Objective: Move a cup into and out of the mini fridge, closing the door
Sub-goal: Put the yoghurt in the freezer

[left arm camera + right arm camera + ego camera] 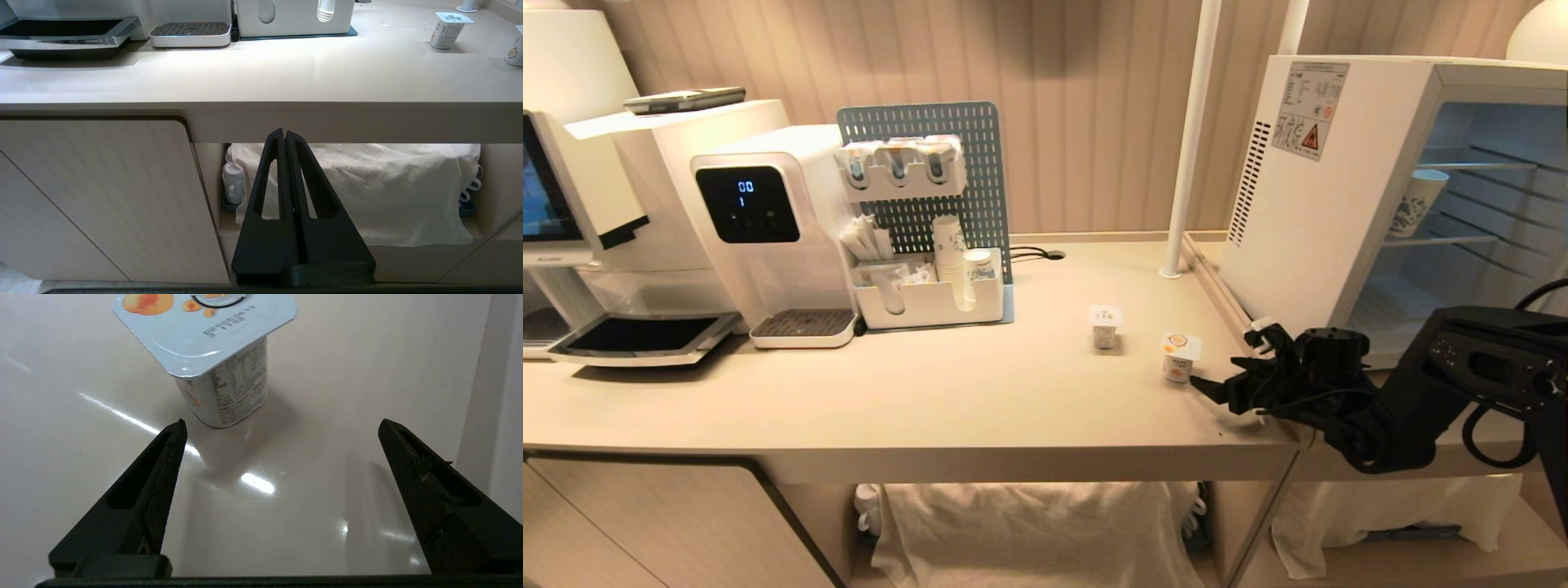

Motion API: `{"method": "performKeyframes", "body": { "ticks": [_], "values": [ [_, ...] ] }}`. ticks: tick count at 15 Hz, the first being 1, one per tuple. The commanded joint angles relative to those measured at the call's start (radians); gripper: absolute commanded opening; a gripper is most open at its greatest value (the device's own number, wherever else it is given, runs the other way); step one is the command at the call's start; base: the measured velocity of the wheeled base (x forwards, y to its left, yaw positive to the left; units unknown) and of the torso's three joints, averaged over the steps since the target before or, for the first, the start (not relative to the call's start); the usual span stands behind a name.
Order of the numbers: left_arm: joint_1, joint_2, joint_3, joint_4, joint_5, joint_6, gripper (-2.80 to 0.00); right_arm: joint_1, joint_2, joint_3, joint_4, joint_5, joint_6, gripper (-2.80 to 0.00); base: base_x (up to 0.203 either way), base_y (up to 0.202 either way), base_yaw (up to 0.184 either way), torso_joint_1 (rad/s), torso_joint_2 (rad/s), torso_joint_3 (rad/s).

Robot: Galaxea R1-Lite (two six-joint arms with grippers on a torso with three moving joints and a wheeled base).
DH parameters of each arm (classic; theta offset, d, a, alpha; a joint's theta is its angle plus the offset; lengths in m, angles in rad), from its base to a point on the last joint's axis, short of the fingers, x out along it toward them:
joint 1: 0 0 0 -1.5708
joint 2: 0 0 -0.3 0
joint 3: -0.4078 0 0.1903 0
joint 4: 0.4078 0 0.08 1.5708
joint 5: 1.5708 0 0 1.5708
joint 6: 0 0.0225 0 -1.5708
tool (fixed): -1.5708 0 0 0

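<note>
A small sealed cup with an orange-printed lid (1178,357) (220,355) stands on the beige counter (931,400). My right gripper (1223,359) (282,424) is low over the counter just right of it, open, with nothing between its fingers; the cup sits just beyond one fingertip. A second sealed cup (1104,326) (447,29) stands further left. The white mini fridge (1323,204) stands open at the right, a patterned paper cup (1417,202) on its wire shelf. Its door is out of view. My left gripper (284,132) is shut and parked below the counter edge.
A white water dispenser (768,237) and a coffee machine (556,204) stand at the left. A blue pegboard organizer (931,286) holds stacked paper cups. A white pole (1188,139) rises beside the fridge. White cloth (1029,523) hangs under the counter.
</note>
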Motion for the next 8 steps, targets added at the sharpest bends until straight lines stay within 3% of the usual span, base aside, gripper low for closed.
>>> {"method": "performKeyframes", "body": {
  "ticks": [1,8],
  "values": [
    [0.000,0.000,0.002,0.000,0.001,-0.001,-2.80,0.011,-0.001,-0.024,0.003,-0.001,-0.002,0.00,0.000,0.000,0.000,0.000,0.00,0.000],
    [0.000,0.000,0.002,0.000,0.001,-0.001,-2.80,0.048,0.017,-0.184,0.153,-0.004,0.000,0.00,0.000,0.000,0.000,0.000,0.00,0.000]
  ]
}}
